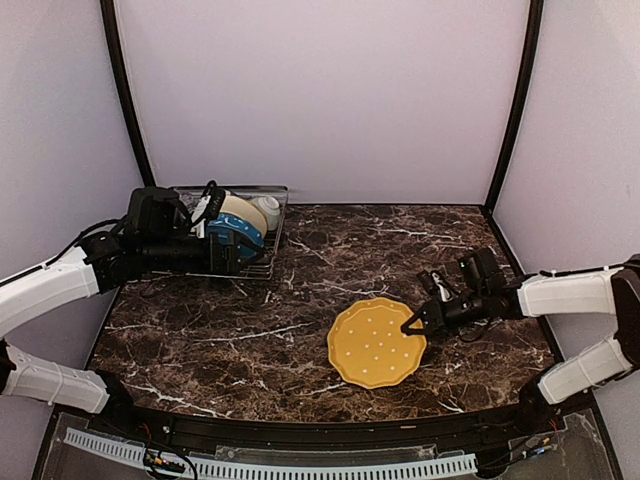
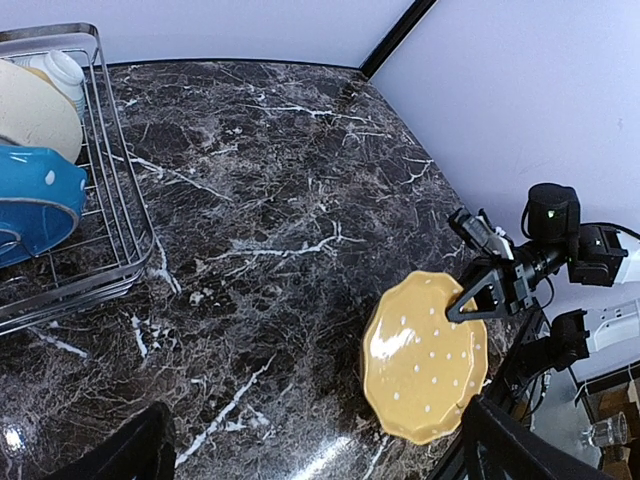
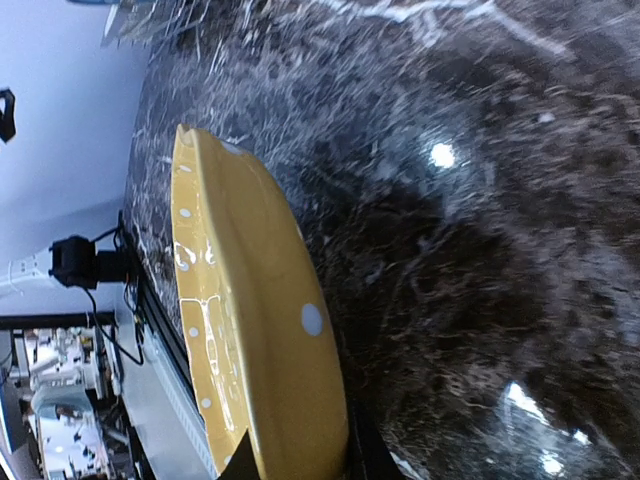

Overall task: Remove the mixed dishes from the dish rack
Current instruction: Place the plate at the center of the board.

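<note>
Near right of the marble table [image 1: 230, 345]: a yellow plate [image 1: 376, 342], scalloped and dotted white, is held at a tilt, well apart from the rack.
Right gripper [image 1: 413, 326]: closed on the yellow plate's right rim, with the arm reaching in from the right edge of the table. Seen from the left wrist, its dark triangular fingers [image 2: 478, 290] meet the plate's far edge.
Plate contact: the right wrist view shows the rim and its glossy dotted surface close against the stone. The plate does not lie flat on the table.
Far left corner: the dish rack [image 1: 232, 188], a shallow wire basket, stands against the back wall.
Rack contents: a blue plate [image 2: 35, 205] and a cream plate [image 2: 30, 115] stand on edge side by side, the blue one nearer. A white bowl [image 2: 62, 72] sits at the rack's far end.
Left gripper [image 2: 320, 425]: open wide and empty, poised at the rack's near right side, its arm stretched in from the left. Only the two black fingertips [image 2: 140, 450] show at the bottom of its own camera view. The blue plate lies off to their left, not between them.
</note>
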